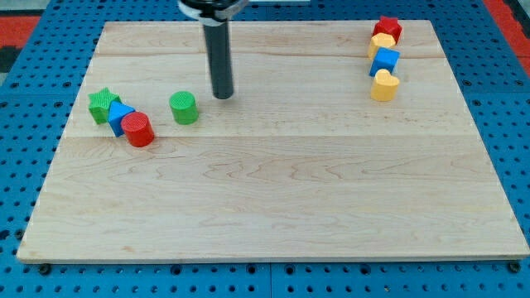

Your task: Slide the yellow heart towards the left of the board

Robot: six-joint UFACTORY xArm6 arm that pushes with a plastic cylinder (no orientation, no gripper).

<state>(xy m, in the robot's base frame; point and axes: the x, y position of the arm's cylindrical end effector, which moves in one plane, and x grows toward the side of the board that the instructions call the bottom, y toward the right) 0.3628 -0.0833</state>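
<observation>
- At the view's left you find a cluster on the pale wooden bench (273,207): a green star block (103,104), a blue block (120,115) of unclear shape and a red cylinder block (138,130), each touching the next.
- Just to their right stands a green cylinder block (184,108), apart from the cluster.
- My tip (222,97) rests just right of that green cylinder, without touching it.
- The rod carries no jaws, so you have no spread or pinch to read.
- At the view's top right a touching column runs downward: red block (387,29), yellow block (382,43), blue block (385,60), then the yellow heart block (384,85), well apart from my tip.
</observation>
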